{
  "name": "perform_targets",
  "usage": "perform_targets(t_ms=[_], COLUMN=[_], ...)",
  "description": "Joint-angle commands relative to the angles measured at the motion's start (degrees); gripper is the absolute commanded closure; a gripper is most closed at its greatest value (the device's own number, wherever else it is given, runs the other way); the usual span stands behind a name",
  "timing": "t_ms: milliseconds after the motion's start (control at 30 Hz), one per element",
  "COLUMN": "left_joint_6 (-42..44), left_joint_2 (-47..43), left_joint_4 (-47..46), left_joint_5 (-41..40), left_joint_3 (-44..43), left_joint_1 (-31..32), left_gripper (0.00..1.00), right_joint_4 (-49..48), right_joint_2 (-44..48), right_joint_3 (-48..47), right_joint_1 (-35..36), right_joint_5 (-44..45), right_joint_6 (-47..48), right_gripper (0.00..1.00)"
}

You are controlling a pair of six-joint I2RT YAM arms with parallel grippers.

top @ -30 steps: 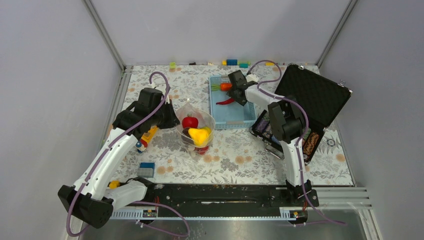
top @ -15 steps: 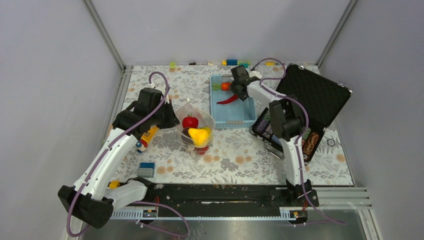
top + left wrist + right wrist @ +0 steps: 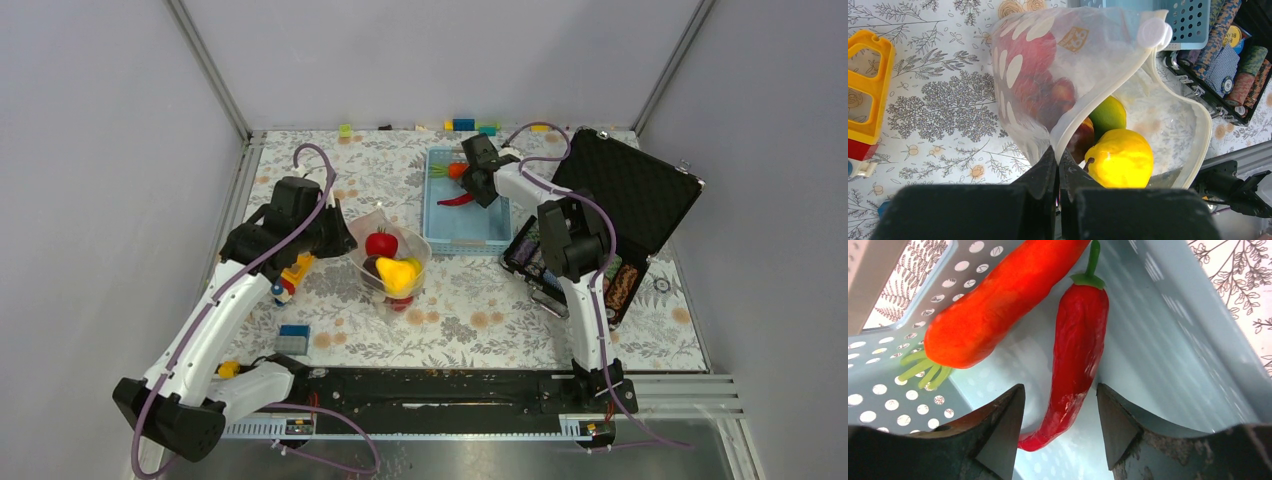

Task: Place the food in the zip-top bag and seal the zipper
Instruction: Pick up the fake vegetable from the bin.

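The zip-top bag (image 3: 392, 262) stands open at mid-table, holding a red tomato (image 3: 380, 243), a yellow pepper (image 3: 398, 272) and other pieces. In the left wrist view the bag (image 3: 1068, 60) shows its whitish zipper strip (image 3: 1100, 95) and the yellow pepper (image 3: 1120, 157). My left gripper (image 3: 1058, 157) is shut on the bag's rim; it also shows in the top view (image 3: 340, 235). My right gripper (image 3: 1060, 397) is open inside the blue basket (image 3: 465, 225), straddling a red chili (image 3: 1075, 355) beside a carrot (image 3: 998, 295); it also shows in the top view (image 3: 480, 180).
An open black case (image 3: 610, 215) with chip stacks (image 3: 622, 285) lies at the right. A yellow-red toy (image 3: 292, 275) and a blue block (image 3: 293, 340) lie left of the bag. Small blocks (image 3: 463, 125) line the back edge.
My right gripper is still down in the basket over the chili. The left gripper has barely moved the bag.
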State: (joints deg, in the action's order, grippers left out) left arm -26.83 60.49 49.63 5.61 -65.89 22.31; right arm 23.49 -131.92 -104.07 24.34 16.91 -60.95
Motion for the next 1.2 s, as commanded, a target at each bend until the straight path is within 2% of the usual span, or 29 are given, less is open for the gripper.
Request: perform_targets(t_ms=[0,133,333,400,500,600,867,1033,1167], left_joint_6=[0.5,0.4,0.4,0.4,0.4,0.4,0.1,0.1,0.0], left_joint_2=[-2.0,-2.4,-3.0,-3.3,-3.2,-2.8,-2.0,-1.2,-0.8], left_joint_4=[-2.3,-2.3,-2.8,-3.0,-3.2,-3.2,-3.2,-3.3,-3.3], left_joint_5=[0.1,1.1,2.0,2.0,2.3,2.3,2.4,2.6,2.7], left_joint_3=[-1.7,-1.7,-1.3,-1.3,-1.1,-1.2,-1.4,-1.8,-1.9], left_joint_1=[-0.4,-0.4,-0.4,-0.4,-0.3,-0.4,-0.4,-0.4,-0.4], left_gripper=[1.0,1.0,1.0,1.0,1.0,1.0,1.0,1.0,1.0], right_joint_4=[4.2,3.5,2.4,-0.4,-6.4,-7.0,-19.5,-26.6,-28.5], right_joint_2=[1.1,3.3,2.7,3.4,6.2,8.0,16.0,25.0,32.5], right_joint_3=[1.4,3.3,2.0,3.0,6.6,6.9,15.0,21.4,25.1], right_joint_1=[-0.6,-0.9,-0.9,-0.9,-0.9,-0.9,-0.8,-0.1,1.0], right_joint_5=[2.7,5.1,3.5,2.4,2.6,3.4,-7.8,-8.6,-11.2], right_joint_6=[-0.1,1.5,4.6,6.5,8.5,10.5,16.4,22.3,27.6], right_gripper=[0.39,0.47,0.68,0.77,0.84,0.92,0.97,0.97,0.97])
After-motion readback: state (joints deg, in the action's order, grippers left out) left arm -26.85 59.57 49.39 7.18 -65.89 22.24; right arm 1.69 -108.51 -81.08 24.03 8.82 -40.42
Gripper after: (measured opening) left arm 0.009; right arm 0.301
